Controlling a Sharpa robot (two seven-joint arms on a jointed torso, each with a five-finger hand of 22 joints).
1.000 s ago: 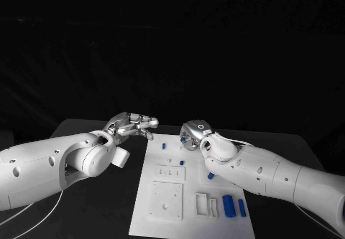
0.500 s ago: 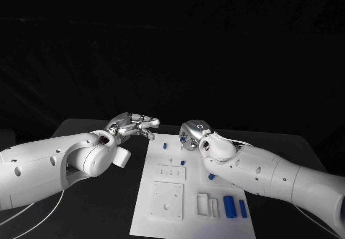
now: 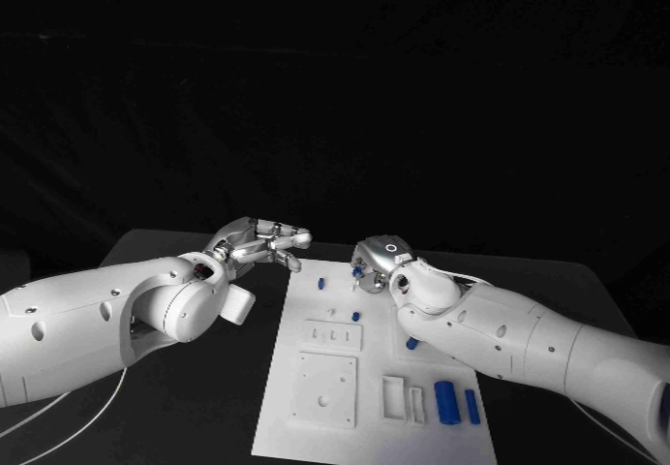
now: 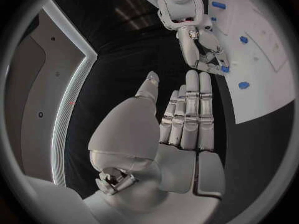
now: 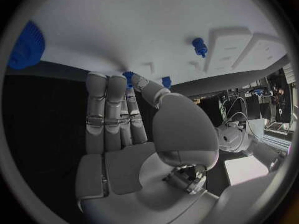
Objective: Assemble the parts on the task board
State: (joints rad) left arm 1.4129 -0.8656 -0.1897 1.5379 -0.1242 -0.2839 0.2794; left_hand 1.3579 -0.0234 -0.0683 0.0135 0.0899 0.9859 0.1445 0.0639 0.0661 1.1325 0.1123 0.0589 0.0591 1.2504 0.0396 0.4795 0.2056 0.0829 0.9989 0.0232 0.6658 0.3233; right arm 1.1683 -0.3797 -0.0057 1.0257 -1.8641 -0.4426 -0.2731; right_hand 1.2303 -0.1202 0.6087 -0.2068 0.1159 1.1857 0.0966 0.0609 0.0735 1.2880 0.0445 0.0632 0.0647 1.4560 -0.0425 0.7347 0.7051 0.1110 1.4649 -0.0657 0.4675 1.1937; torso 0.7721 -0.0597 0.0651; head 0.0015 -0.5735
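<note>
The right hand (image 3: 375,260) pinches a small blue part (image 4: 224,69) at the task board's (image 3: 366,407) far edge. The left hand (image 3: 259,242), fingers straight and empty, hovers just left of the board's far corner.

The right hand (image 5: 134,129) reaches toward the white task board (image 5: 124,30), its fingers (image 5: 106,109) lying straight and close together, side by side, and its thumb (image 5: 152,92) angled up toward them. Their tips come right up to the board's edge, where a small blue part (image 5: 129,76) sits between the thumb tip and the nearest fingertip; whether it is truly pinched I cannot tell. Just beside the thumb is another small blue part (image 5: 166,81). A blue peg (image 5: 199,47) stands on the board near raised white blocks (image 5: 233,47). A big ribbed blue part (image 5: 26,46) lies well apart from the others.
</note>
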